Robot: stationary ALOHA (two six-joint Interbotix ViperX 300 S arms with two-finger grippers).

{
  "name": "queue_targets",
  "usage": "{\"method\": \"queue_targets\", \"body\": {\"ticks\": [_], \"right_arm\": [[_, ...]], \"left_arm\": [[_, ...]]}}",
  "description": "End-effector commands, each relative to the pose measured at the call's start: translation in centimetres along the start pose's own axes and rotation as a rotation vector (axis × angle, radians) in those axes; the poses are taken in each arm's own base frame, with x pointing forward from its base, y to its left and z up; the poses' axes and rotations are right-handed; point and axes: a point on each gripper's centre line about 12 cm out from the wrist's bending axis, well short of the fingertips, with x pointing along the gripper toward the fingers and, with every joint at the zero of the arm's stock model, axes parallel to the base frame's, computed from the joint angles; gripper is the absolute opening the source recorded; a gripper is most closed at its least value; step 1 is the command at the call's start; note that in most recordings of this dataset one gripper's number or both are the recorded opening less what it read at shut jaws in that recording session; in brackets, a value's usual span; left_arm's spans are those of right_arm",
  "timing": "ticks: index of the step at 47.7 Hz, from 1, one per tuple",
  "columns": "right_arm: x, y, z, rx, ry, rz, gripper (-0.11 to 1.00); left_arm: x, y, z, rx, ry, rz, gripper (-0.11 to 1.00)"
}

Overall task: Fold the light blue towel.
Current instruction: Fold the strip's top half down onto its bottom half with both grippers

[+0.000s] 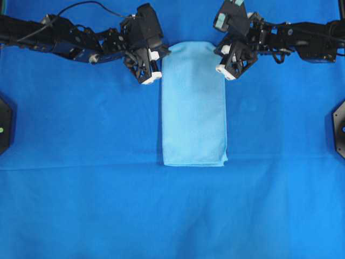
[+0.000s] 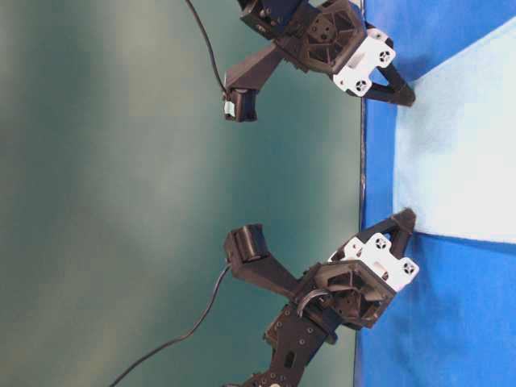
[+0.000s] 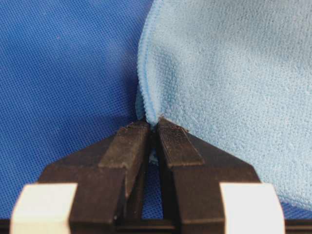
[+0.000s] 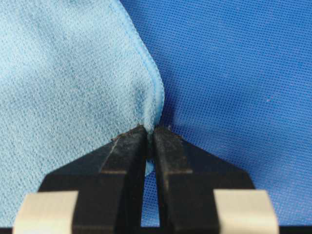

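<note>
Towel and table cover share nearly the same hue: the light blue towel lies folded into a tall narrow rectangle in the middle of the dark blue tablecloth, its far short edge between the two arms. Nothing lies on the towel, and the only other things nearby are two black mounts at the left and right edges of the cloth, well apart from it. From overhead, the left gripper meets the towel's far left corner and the right gripper its far right corner, but the black housings hide the fingertips. The wrist views settle it: the left gripper has its fingers pressed together on the hemmed corner, a sliver of pale fabric showing in the slot between them, and the right gripper pinches the opposite corner the same way. The table-level view, turned sideways, shows both grippers tipped down onto the towel's edge before a blurred green backdrop, with cables trailing from the arms.
</note>
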Motion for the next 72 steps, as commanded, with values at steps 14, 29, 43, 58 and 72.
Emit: {"method": "queue_targets", "body": {"ticks": [14,29,43,58,72], "right_arm": [[-2.6,-0.4,1.9,0.057,-0.072,-0.007,0.05],[-3.7,-0.4,2.5,0.049,-0.088,-0.014,0.05],[-6.1,2.8,2.7,0.021,-0.091,0.027,0.05],[-8.8,9.3,0.6,-0.026,-0.013,0.107,0.05],[-9.9,13.8,-1.9,-0.046,0.051,0.169,0.05]], "left_arm": [[-1.4,1.4,4.2,0.056,-0.088,0.030,0.03],[-2.1,1.3,4.5,0.061,-0.087,0.027,0.03],[-4.5,-1.8,5.6,0.090,-0.064,-0.043,0.03],[-8.4,-8.5,4.8,0.131,-0.026,-0.190,0.03],[-10.7,-15.7,3.1,0.195,0.005,-0.348,0.03]]}}
